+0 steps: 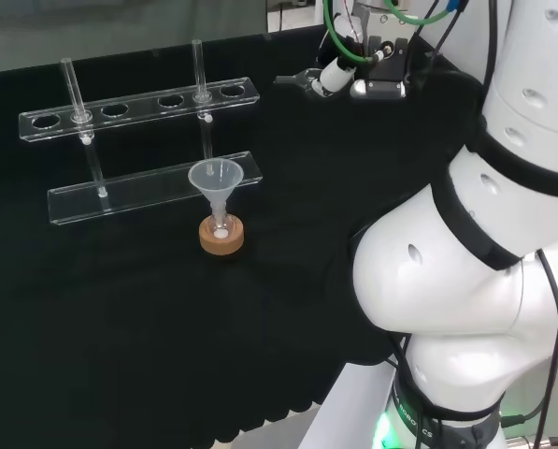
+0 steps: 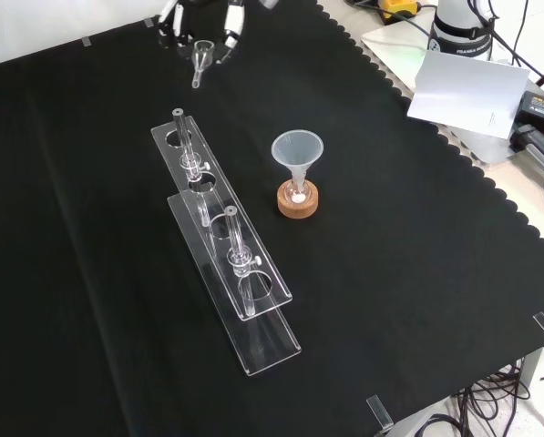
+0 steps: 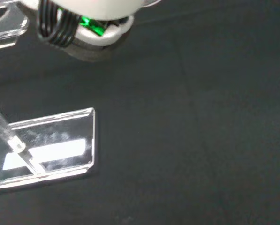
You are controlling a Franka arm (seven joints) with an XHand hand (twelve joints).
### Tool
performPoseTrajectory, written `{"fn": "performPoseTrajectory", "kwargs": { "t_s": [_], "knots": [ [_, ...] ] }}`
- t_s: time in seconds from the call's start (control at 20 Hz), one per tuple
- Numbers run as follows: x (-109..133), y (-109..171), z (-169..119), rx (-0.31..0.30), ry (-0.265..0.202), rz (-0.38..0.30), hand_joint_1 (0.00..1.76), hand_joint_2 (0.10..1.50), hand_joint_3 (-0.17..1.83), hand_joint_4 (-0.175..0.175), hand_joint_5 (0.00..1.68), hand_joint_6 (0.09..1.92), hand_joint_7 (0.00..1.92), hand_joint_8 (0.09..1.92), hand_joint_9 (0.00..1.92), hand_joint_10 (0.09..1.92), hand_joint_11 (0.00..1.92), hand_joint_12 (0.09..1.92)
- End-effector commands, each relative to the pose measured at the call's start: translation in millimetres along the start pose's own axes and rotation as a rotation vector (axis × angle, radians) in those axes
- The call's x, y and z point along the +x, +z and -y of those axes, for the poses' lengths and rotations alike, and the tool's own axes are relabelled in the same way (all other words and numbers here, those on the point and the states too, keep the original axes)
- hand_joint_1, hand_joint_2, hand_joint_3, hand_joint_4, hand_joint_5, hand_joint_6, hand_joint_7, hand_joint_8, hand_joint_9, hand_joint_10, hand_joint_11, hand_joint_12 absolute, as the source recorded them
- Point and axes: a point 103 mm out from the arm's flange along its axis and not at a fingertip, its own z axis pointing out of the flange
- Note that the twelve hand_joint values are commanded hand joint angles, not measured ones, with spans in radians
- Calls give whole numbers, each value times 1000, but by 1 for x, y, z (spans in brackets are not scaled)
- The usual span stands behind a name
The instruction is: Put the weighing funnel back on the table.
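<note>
Black cloth [image 2: 417, 273] covers most of the bench. In the front view the hand [image 2: 231, 29] comes in at about 12 o'clock. Its fingers are curled in around the weighing funnel [image 2: 200, 58], so it's gripping that. The little cup sits between the fingertips and the stem points down toward 7 o'clock. The stem tip is well clear of the cloth.

The funnel [image 2: 296, 150] stands mouth up near the middle of the front view, with its stem in a small flask [image 2: 297, 189] on a cork ring [image 2: 297, 202]. From there the weighing funnel is off at roughly 11 o'clock, well apart. A clear rack [image 2: 253, 350] runs along the funnel's 9 o'clock side, with two tubes [image 2: 182, 137] standing in it.

In the head view the hand [image 1: 335, 73] is at about 1 o'clock from the funnel [image 1: 215, 176], and the rack [image 1: 148, 192] is just beside the funnel, from 9 to 11 o'clock.

The wrist view catches one end of the rack [image 3: 79, 136] with a tube [image 3: 11, 136] in it, and a blurry white bit of the hand [image 3: 83, 9].
</note>
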Motion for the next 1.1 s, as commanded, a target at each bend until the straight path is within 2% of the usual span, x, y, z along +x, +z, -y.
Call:
{"fn": "performPoseTrajectory", "kwargs": {
  "t_s": [0.05,0.5,1.1],
  "knots": [
    [-28,11,-37,9,29,-23,1134,697,521,175,1359,460,524,720,1065,237,970,919],
    [-48,38,-77,44,49,-40,1134,698,520,175,1358,461,522,720,1065,235,970,919],
    [-50,93,-120,134,11,-35,1134,698,520,175,1357,462,521,721,1065,234,969,919]
  ]
}}
